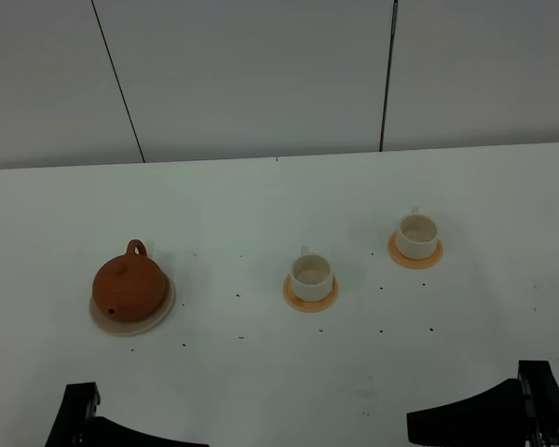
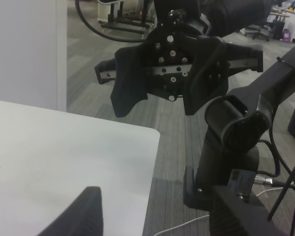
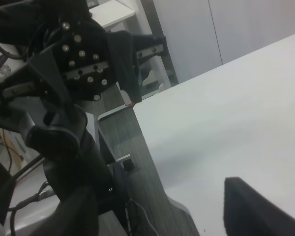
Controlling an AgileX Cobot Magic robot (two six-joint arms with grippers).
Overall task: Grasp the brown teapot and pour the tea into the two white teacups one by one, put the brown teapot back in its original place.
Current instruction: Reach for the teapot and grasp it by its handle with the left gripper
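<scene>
Both arms are parked off the near edge of the counter (image 1: 261, 191), nothing in hand. My left claw (image 2: 157, 216) is spread wide, with counter, floor and my right arm showing between its fingers. My right claw (image 3: 157, 201) is released too, and empty.

The brown clay teapot (image 1: 129, 287) sits on its beige saucer (image 1: 164, 315) toward the left end of the counter, closer to the near edge than the far one. That looks like the left claw's job. Its loop handle (image 1: 136, 249) points at the far edge, and what looks like the spout (image 1: 111, 310) faces the near edge.

One white teacup (image 1: 311, 276) stands around the middle of the counter. The other white teacup (image 1: 416, 234) is further right and a touch nearer the far edge. Each sits on an orange coaster (image 1: 303, 304), well apart from the pot.

Now the feel of it, as I judge it. Fired clay is rigid and brittle, with no give under the fingers, and it's weighty if there's tea inside. That round belly is smooth and would slide out of a pinch. So I'd take the loop handle, fingers closing across it from either side, firmly enough that the pot can't swing when tipped. The lid looks loose-fitting, so a steep pour could drop it. The cups are small and likely light, and a nudge from the spout could shift them off their coasters.
</scene>
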